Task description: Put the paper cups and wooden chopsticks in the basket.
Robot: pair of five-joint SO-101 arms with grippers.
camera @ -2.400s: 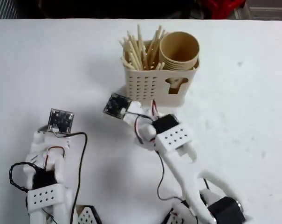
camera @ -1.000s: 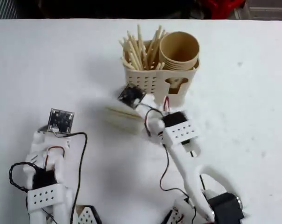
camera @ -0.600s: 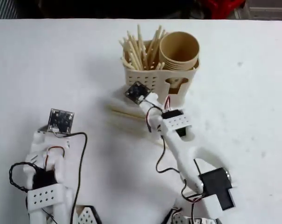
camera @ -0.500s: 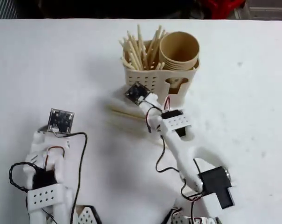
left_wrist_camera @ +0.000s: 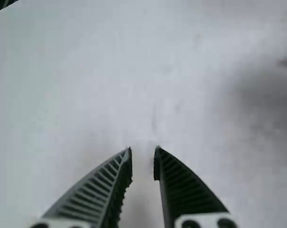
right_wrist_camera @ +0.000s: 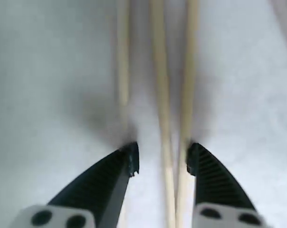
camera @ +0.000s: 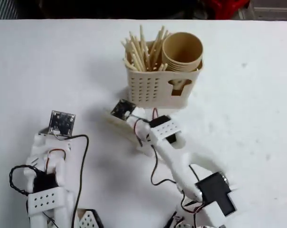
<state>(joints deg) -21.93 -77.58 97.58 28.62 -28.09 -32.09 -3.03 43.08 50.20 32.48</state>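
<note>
Left tool [left_wrist_camera: 142, 164], low over bare worktop [camera: 257, 95] at the near left: jaws parted by only a narrow gap, holding nothing. Right tool [right_wrist_camera: 162, 159], just in front of the basket [camera: 157, 88]: jaws open, astride two of three loose chopsticks [right_wrist_camera: 158, 71] lying flat on the worktop, the third in line with one jaw. The basket stands upright, with bundled chopsticks [camera: 142, 47] in its left compartment and stacked paper cups [camera: 182, 50] in its right.
</note>
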